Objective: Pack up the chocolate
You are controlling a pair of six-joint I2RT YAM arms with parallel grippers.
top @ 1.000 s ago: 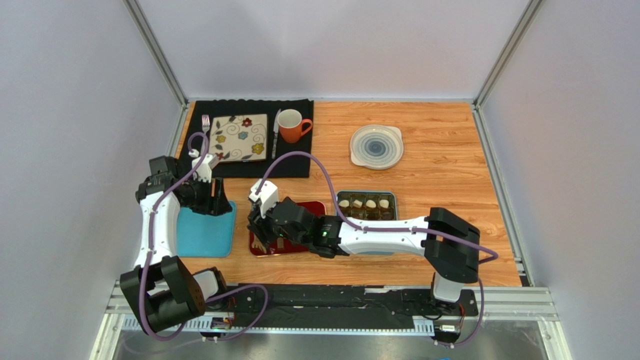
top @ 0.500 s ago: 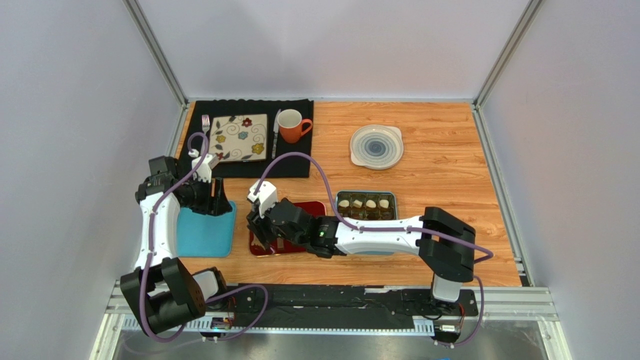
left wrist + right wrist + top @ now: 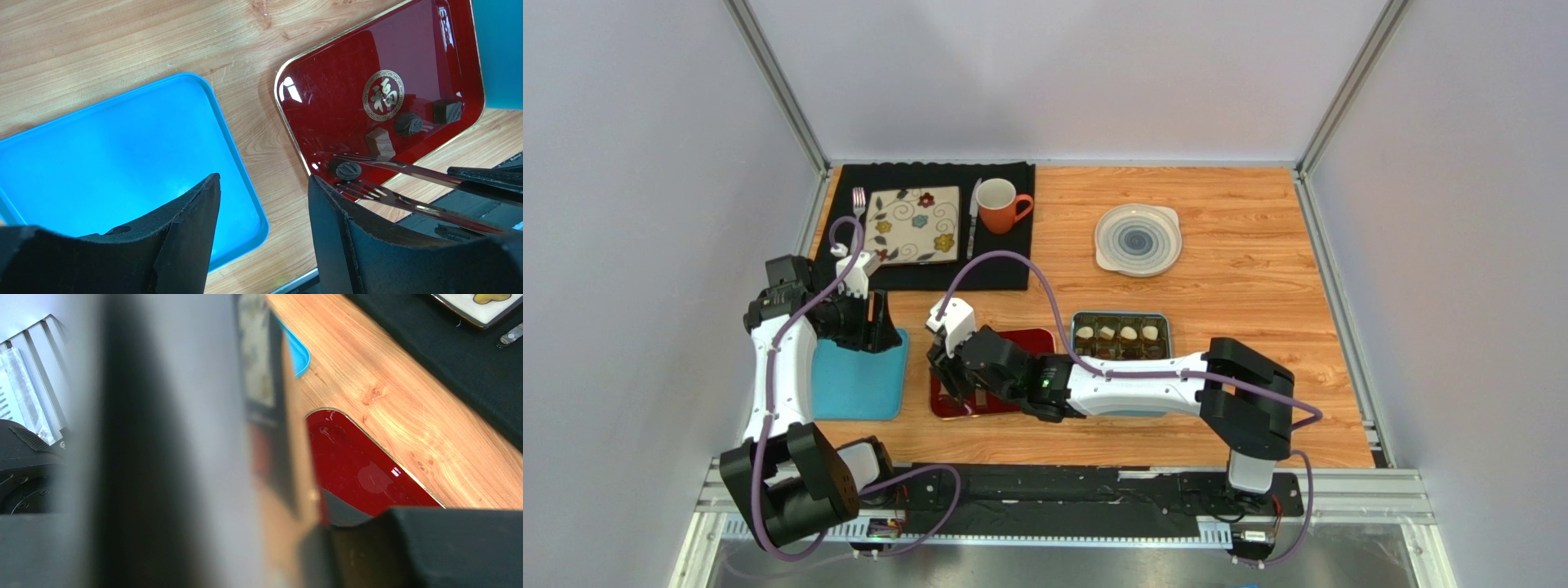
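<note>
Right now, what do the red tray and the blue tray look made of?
The red tray looks like lacquered plastic or wood: high gloss, sharp reflections, gold rim line. The blue tray is likely plastic, satin: soft sheen, rounded moulded lip.

Chocolates (image 3: 408, 124) on tray (image 3: 344, 79), left of box (image 3: 1120, 316)

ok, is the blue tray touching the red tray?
Apart. The left wrist view shows a strip of bare wood between the blue tray and the red tray.
</note>
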